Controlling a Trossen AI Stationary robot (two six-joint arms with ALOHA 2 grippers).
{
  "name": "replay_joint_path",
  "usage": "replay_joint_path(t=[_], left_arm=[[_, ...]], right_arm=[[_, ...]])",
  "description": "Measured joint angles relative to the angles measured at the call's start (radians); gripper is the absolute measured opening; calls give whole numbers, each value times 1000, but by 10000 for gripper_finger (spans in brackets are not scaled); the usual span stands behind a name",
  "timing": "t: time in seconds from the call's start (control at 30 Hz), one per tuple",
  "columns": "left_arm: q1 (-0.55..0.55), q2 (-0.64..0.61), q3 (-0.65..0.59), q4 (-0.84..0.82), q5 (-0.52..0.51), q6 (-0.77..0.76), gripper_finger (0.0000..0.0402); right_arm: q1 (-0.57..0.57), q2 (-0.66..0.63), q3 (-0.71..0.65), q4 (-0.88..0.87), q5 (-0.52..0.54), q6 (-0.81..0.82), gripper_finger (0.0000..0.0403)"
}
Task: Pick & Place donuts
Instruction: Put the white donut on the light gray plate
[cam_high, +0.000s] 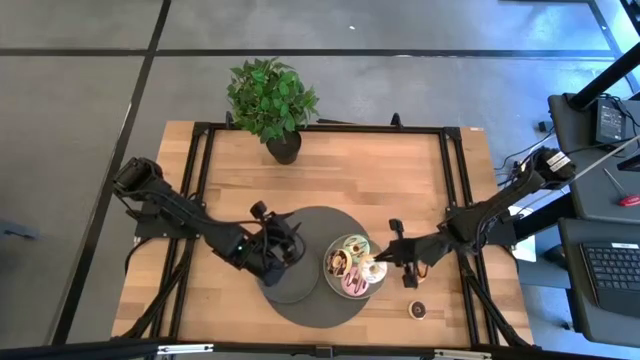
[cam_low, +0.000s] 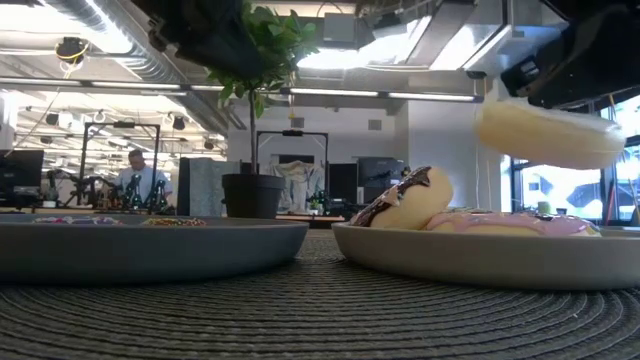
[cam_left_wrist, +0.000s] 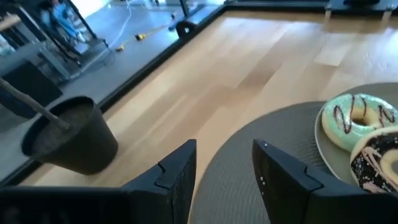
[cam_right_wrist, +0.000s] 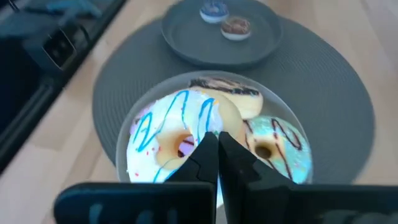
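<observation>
Already the right end effector (cam_right_wrist: 217, 155), closed on the cream donut (cam_right_wrist: 177, 134), hung directly above the right plate (cam_right_wrist: 124, 134).

- The right gripper (cam_right_wrist: 217, 158) hung above the table's middle, fingers pinched together.
- The left gripper (cam_left_wrist: 224, 177) waited nearby, fingers parted.

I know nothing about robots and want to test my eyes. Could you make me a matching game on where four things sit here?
Things:
1. cream donut
2. green donut
3. lone mini donut
4. potted plant

Places:
A. on the bare wooden table
B. lifted in the right gripper
C. at the table's far edge
D. lying on a plate

Pairs: 1-B, 2-D, 3-A, 4-C
</observation>
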Motion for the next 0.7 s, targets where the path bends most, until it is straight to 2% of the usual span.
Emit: replay_joint_path(t=[0.3,0.53,0.7], left_arm=[[59,0,0,1,83,0,151],[68,0,0,0,102,0,149],[68,0,0,0,104,0,150]], right_arm=[[-5,-6,-129,216,-4,40,5],[-39,-3,-148,223,-5,100,5],[-54,24,-148,224,-46,124,5]])
